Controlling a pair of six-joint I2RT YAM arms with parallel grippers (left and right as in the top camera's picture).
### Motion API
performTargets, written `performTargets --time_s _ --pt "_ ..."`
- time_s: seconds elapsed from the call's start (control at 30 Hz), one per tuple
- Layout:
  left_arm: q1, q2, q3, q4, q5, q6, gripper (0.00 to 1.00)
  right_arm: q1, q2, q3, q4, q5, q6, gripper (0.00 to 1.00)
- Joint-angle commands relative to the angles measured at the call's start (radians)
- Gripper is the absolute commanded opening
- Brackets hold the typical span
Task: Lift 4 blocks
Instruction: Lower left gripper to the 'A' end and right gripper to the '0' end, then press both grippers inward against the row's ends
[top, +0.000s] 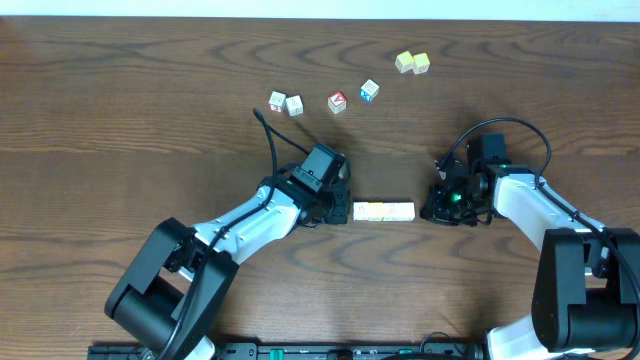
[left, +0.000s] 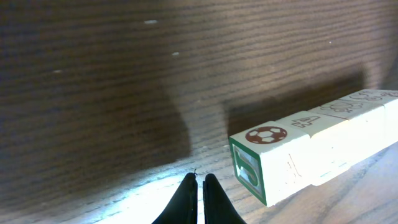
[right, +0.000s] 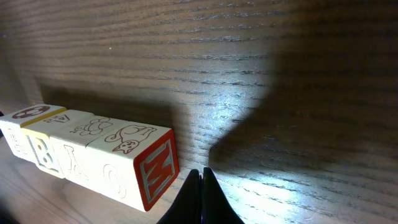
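left gripper (left: 200, 179): jaws are pressed together, nothing is held | right gripper (right: 201, 172): jaws are pressed together, nothing is held | blocks (top: 384, 211): laid in one row at the middle of the table (top: 120, 130), flanked endwise by both grippers | loose cubes (top: 337, 102): scattered toward the far edge

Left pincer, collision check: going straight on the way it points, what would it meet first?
Probably the bare table, just beside the green-lettered end of the block row; the shut left pincer seems aimed past it.
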Motion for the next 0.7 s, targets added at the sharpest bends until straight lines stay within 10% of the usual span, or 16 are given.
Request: performTargets --time_s 0.0,0.67 --pt "-0.003 0.021 0.019 0.001 0.010 -0.020 0.07 0.013 0.005 -0.005 0.002 0.005 -0.014 0.01" --pt "-0.008 0.029 0.019 0.030 0.031 -0.050 0.07 0.013 0.005 -0.005 0.011 -0.035 -0.060 0.01"
